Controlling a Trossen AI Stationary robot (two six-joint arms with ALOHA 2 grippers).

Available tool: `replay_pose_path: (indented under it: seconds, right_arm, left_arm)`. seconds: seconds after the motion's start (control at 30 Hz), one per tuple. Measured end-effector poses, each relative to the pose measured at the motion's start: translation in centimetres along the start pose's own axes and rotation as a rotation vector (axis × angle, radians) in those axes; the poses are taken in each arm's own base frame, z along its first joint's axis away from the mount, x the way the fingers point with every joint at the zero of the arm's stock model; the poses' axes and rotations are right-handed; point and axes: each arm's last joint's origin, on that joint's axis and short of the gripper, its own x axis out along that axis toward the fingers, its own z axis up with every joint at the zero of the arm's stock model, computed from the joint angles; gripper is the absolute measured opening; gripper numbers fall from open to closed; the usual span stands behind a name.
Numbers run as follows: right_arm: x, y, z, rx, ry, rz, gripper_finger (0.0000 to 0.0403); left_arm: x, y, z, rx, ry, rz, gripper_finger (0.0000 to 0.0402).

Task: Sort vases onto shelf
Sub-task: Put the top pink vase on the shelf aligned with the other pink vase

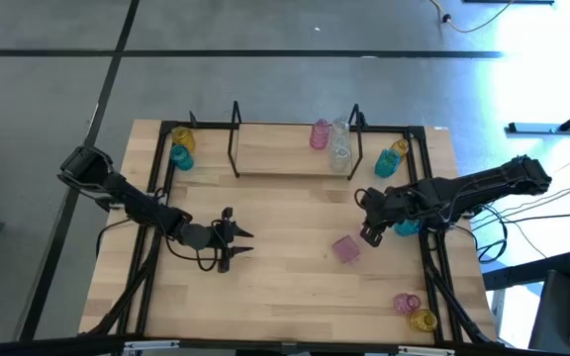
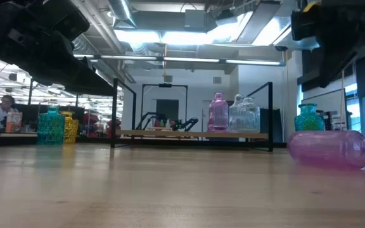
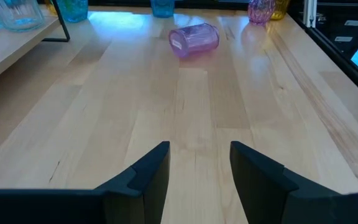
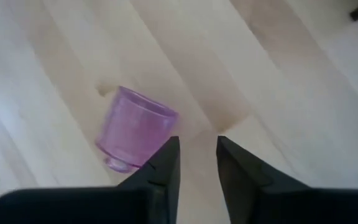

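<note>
A pink vase (image 1: 345, 248) (image 4: 135, 134) lies on its side on the tabletop, right of centre. My right gripper (image 1: 369, 237) (image 4: 197, 155) hovers above and just beside it, pointing steeply down, its fingers narrowly open with nothing between them. My left gripper (image 1: 245, 244) (image 3: 199, 168) stands open and low over the table's middle left, facing the lying vase (image 3: 194, 39). The shelf (image 1: 285, 163) (image 2: 195, 133) sits at the far middle. A pink vase (image 1: 319, 134) and two clear vases (image 1: 339, 148) stand upright on its right end.
Yellow and teal vases (image 1: 178, 148) stand at the far left of the table, beside the shelf. A teal and a yellow vase (image 1: 392, 158) stand to its right. A teal vase (image 1: 405, 227) stands under my right arm. Pink and yellow vases (image 1: 414, 311) stand at the near right corner.
</note>
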Motion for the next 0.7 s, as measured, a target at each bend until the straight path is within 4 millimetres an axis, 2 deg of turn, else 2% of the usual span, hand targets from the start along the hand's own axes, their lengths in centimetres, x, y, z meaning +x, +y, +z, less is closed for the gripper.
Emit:
replay_pose_path:
  seconds: [0.23, 0.43, 0.53, 0.7]
  right_arm:
    - [1.1, 2.3, -0.1, -0.061, -0.008, 0.089, 0.0188]
    - [3.3, 4.8, -1.8, -0.17, 0.053, 0.07, 0.0266]
    - [4.3, 5.9, -3.1, -0.212, 0.065, 0.026, 0.0285]
    - [5.8, 7.4, -5.2, -0.205, 0.06, -0.036, 0.0291]
  left_arm:
    - [0.0, 0.0, 0.0, 0.0, 0.001, -0.001, 0.0162]
    - [0.0, 0.0, 0.0, -0.001, 0.0, -0.002, 0.0162]
    - [0.0, 0.0, 0.0, -0.001, 0.0, -0.002, 0.0162]
    - [0.0, 0.0, 0.0, -0.006, 0.0, -0.002, 0.0162]
